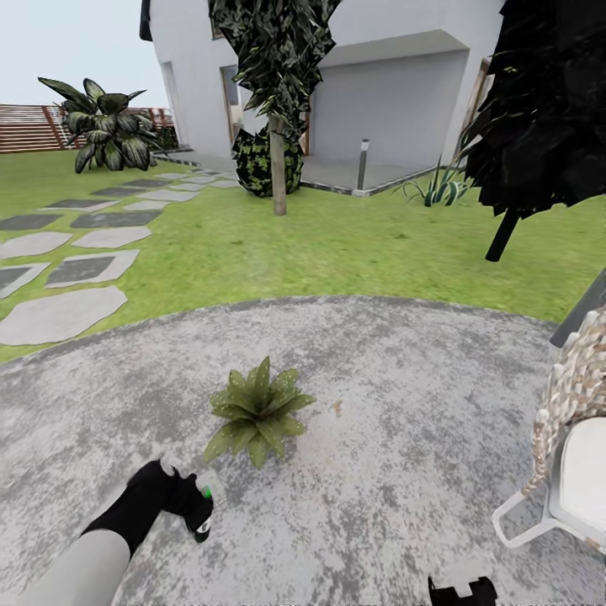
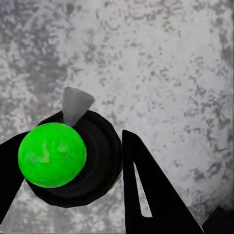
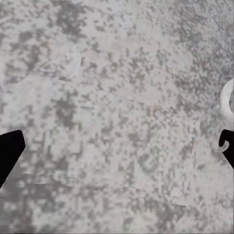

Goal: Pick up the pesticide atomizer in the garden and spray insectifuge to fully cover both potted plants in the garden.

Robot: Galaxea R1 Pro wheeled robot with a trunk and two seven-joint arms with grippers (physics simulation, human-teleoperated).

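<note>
One potted plant [image 1: 257, 412], a low rosette of pointed green leaves, stands on the grey stone patio [image 1: 404, 379] in the middle of the head view. My left gripper [image 1: 200, 509] hangs just in front and left of it, shut on the pesticide atomizer [image 1: 205, 486]. In the left wrist view the pesticide atomizer [image 2: 53, 155] appears as a bright green ball on a dark round body with a grey cone nozzle, held between the black fingers [image 2: 146, 195]. My right gripper [image 1: 461, 589] sits at the lower edge, open over bare stone [image 3: 117, 151]. No insectifuge mist is in view.
A wicker chair [image 1: 581, 421] with a white frame stands at the right edge. Lawn [image 1: 337, 244] lies beyond the patio, with stepping stones [image 1: 59, 313] at left, a tree trunk [image 1: 278, 164], a dark tree [image 1: 539, 101], a bollard lamp [image 1: 363, 164] and the house behind.
</note>
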